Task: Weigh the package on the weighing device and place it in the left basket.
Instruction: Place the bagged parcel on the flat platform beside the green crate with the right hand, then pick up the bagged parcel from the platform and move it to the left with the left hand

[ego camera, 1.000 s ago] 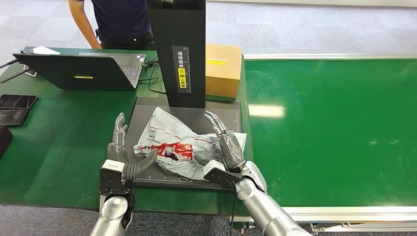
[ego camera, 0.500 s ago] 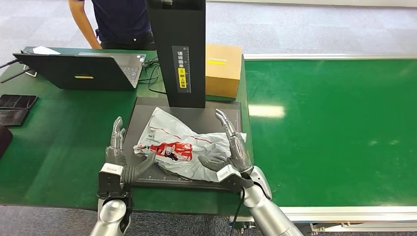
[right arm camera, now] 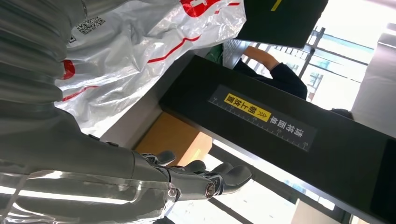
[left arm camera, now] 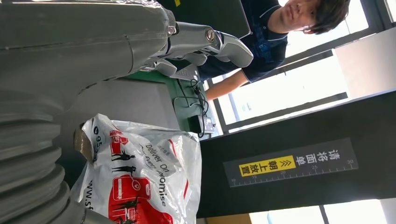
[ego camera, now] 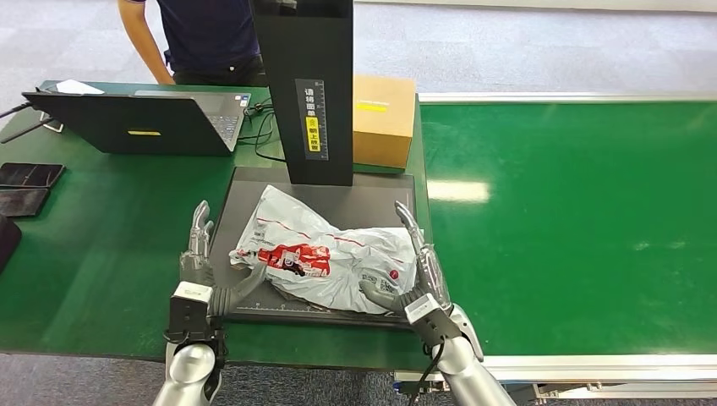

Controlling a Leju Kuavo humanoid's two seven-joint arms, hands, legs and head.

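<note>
head view / package: white plastic package with red print, lies crumpled on dark platform of weighing device, in front of its black upright column
head view / left hand: left hand at platform's left edge, fingers straight and spread, pointing away from robot; thumb reaches in toward package's left end, touching or just beside it, cannot tell; holds nothing
head view / right hand: right hand at package's right end, fingers extended and apart, thumb against or just under bag's near right corner; not gripping
head view / table: green table under device; green conveyor belt to the right
head view / rest: cardboard box behind column on right; open laptop far left; cables between laptop and column; two dark flat devices at left edge; person in dark shirt behind table
left wrist view / hand: left hand fingers stretched out, empty; package just beside palm side, on grey platform
left wrist view / column: yellow label with scale marks; person behind
right wrist view / hand: right hand fingers out, nothing held; package near wrist cover, cardboard box beyond, column across
</note>
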